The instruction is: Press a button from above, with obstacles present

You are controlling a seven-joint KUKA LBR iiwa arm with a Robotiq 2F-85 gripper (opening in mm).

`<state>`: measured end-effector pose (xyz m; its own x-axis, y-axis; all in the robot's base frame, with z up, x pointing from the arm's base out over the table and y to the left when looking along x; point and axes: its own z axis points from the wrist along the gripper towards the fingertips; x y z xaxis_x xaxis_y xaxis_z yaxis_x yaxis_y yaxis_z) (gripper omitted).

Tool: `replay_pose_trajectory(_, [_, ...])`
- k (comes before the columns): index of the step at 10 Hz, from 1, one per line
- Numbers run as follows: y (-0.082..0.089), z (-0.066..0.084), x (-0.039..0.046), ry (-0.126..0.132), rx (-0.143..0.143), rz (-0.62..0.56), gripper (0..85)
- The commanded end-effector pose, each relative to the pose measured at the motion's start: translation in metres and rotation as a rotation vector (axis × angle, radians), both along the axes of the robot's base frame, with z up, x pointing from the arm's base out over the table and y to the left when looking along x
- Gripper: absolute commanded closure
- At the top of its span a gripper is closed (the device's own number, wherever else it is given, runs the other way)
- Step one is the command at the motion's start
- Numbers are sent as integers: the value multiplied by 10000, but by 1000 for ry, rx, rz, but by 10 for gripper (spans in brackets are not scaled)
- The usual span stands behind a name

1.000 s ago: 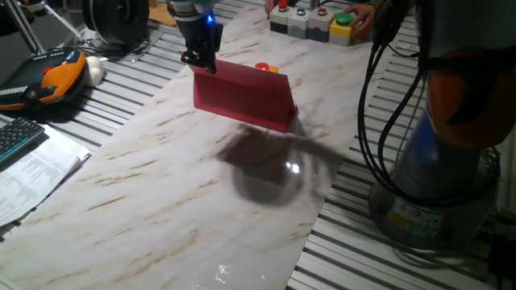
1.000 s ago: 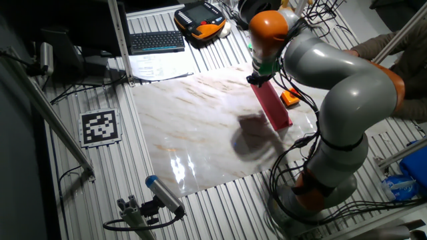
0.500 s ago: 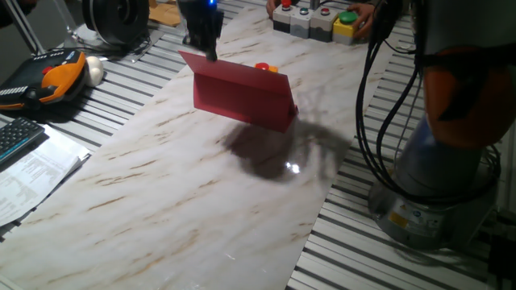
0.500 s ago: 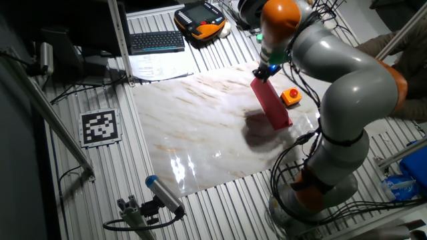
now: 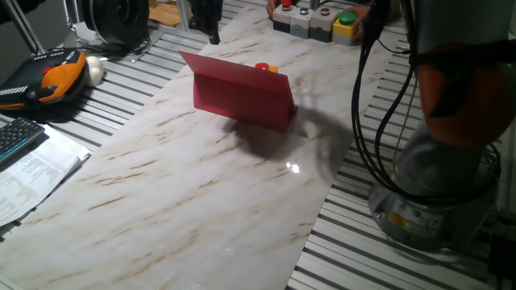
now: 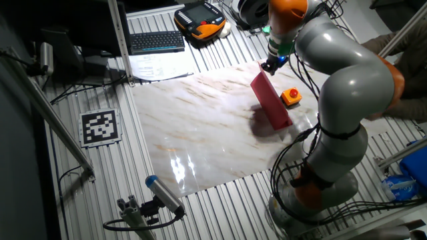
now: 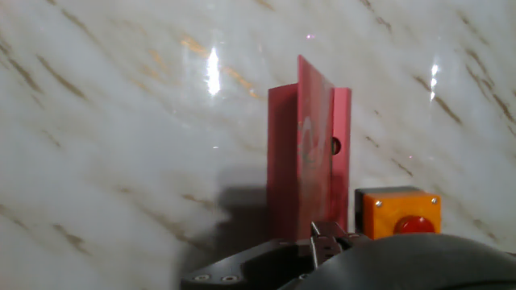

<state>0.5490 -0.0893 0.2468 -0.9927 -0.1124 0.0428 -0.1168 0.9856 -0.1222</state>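
The button is a round red cap on a small orange box, just behind the red panel. It also shows in one fixed view and in the other fixed view. The panel stands upright on the marble board, and is also seen in the other fixed view. My gripper hangs high above the panel's far left end, apart from it and to the side of the button. In the hand view the fingertips sit together with nothing between them. The other fixed view shows the gripper above the panel's far end.
A row of grey button boxes and a yellow box with a green button stand at the board's far edge. A teach pendant, a keyboard and papers lie left. The arm's base and cables stand right.
The gripper has risen from the panel's top edge and moved toward the far side of the board. Its shadow on the board has shrunk. The panel and button have not moved.
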Motion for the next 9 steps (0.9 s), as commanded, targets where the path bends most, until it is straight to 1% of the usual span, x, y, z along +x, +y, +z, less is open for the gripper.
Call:
replay_pose_trajectory(1, [-895, -90, 7, -2, 3, 20, 850])
replay_pose_trajectory(2, [-999, -209, 3, -9, 11, 39, 850])
replay_pose_trajectory(3, [-1093, -321, -6, -17, 26, 56, 850])
replay_pose_trajectory(4, [-1185, -410, -21, -24, 28, 74, 850])
replay_pose_trajectory(5, [-1277, -471, -43, -27, 37, 91, 850])
replay_pose_trajectory(6, [-1343, -509, -60, -24, 37, 104, 850])
replay_pose_trajectory(8, [-1366, -527, -68, -30, 34, 134, 850])
replay_pose_trajectory(9, [-1419, -606, -86, -41, 33, 143, 850])
